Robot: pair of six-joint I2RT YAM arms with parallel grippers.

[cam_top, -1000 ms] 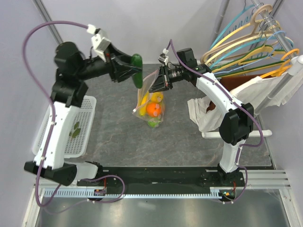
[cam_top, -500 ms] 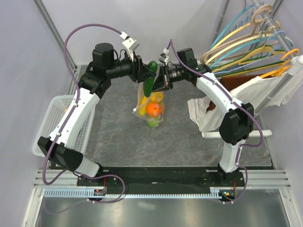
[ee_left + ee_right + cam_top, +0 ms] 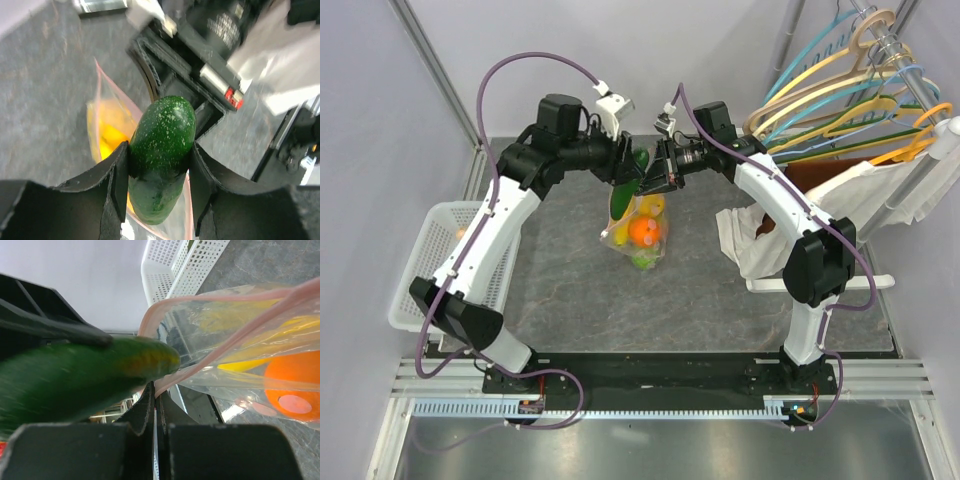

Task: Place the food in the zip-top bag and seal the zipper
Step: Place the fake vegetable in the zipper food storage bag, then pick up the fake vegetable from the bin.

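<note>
The zip-top bag (image 3: 638, 238) hangs over the middle of the table with orange (image 3: 642, 232), yellow (image 3: 653, 207) and green food in it. My right gripper (image 3: 656, 172) is shut on the pink zipper (image 3: 225, 342) edge and holds the mouth up; its jaws (image 3: 156, 390) pinch the strip. My left gripper (image 3: 628, 170) is shut on a long dark green piece (image 3: 162, 145), its fingers (image 3: 121, 175) pressed on both sides. The tip of that piece (image 3: 150, 360) sits at the bag's open mouth (image 3: 107, 125), right beside the right gripper.
A white mesh basket (image 3: 425, 275) stands at the table's left edge. Coloured hangers (image 3: 860, 90) and white cloth (image 3: 880, 195) crowd the right side, behind the right arm. Grey walls close in the back and the left.
My left arm has swung right with the green piece, from left of the bag to its open mouth. The right arm and the bag have stayed where they were.
</note>
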